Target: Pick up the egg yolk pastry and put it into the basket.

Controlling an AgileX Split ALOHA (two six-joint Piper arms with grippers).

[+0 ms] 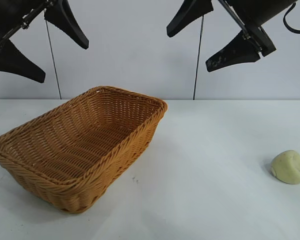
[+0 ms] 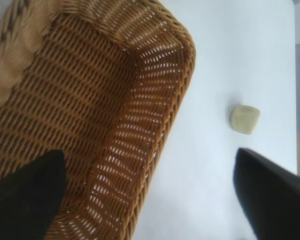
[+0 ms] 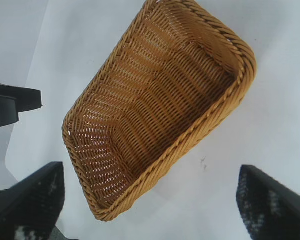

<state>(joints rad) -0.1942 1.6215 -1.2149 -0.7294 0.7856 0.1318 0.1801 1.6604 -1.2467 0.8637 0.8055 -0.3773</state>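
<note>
Egg yolk pastry (image 1: 289, 167) (smooth, domed) sits apart from woven basket (image 1: 80, 145).

Ext. view: both arms cut off by top edge, only the left gripper (image 1: 40, 47) and right gripper (image 1: 215, 42) fingers show; left wrist view: basket (image 2: 182, 95) cropped at top, left and bottom edges, its near rim blurred, the egg yolk pastry (image 2: 245, 119) too small for surface detail; right wrist view: pastry out of frame, fingers (image 3: 27, 200) cut off at bottom edge.
</note>
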